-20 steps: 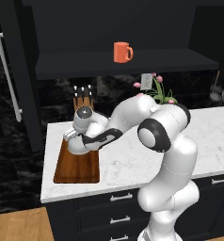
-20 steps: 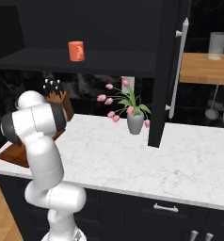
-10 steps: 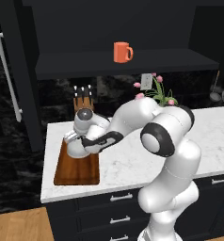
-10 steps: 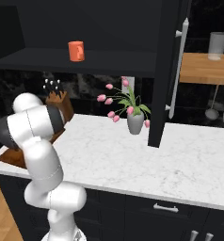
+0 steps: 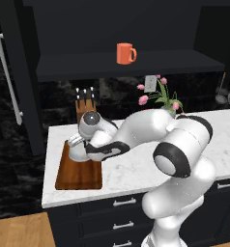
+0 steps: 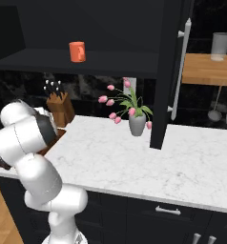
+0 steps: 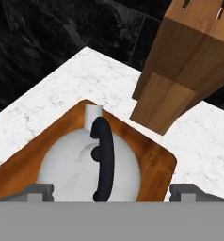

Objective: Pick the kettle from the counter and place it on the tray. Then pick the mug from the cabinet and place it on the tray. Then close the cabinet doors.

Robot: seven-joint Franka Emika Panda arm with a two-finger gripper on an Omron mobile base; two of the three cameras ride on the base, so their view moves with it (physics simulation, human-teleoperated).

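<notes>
The silver-grey kettle (image 7: 81,162) with its black arched handle (image 7: 102,155) stands on the reddish-brown tray (image 7: 157,165) at the left end of the counter (image 5: 136,169). My gripper (image 7: 111,190) hovers just above it, open, one fingertip (image 7: 38,190) on each side of the handle and touching nothing. From the left base view the hand (image 5: 78,144) is low over the tray (image 5: 78,179). The orange mug (image 5: 125,53) sits upright on the cabinet shelf (image 5: 136,65); it is also in the right base view (image 6: 77,51). Both cabinet doors (image 5: 15,77) (image 6: 170,71) stand open.
A wooden knife block (image 7: 189,61) stands right behind the tray, against the wall (image 5: 85,103). A grey vase of pink flowers (image 6: 137,124) is further right on the counter. The open right door hangs over the counter's middle. Utensils (image 6: 220,112) hang at far right.
The jaws have gone from shut to wide open and let go of the kettle's handle. The kettle rests on the tray; the hand has barely shifted, but the elbow has swung lower.
</notes>
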